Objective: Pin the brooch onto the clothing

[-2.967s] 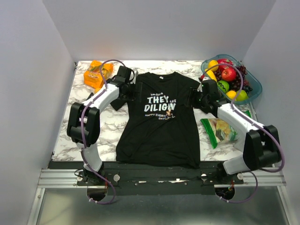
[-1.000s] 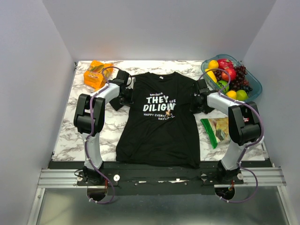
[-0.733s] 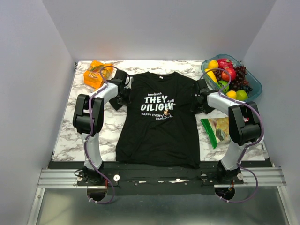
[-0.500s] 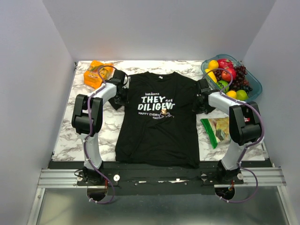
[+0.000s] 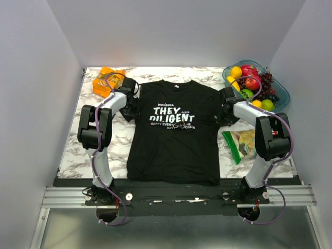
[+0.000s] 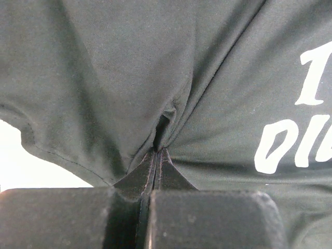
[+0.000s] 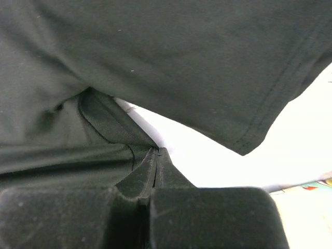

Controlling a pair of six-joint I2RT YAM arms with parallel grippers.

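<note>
Black fabric is clamped between the shut fingers of the left gripper (image 6: 156,155), a fold of the clothing (image 5: 174,150) beside the sleeve seam; the right gripper (image 7: 157,153) is likewise closed on a fold by the opposite sleeve; from above they sit at 10 and 2 o'clock of the garment on the marble table (image 5: 119,150); the brooch (image 5: 178,125) seems to rest at the chest print's (image 5: 171,111) 6 o'clock edge; draw evenly toward 9 and 3 o'clock, low and gently, so it does not slide.
</note>
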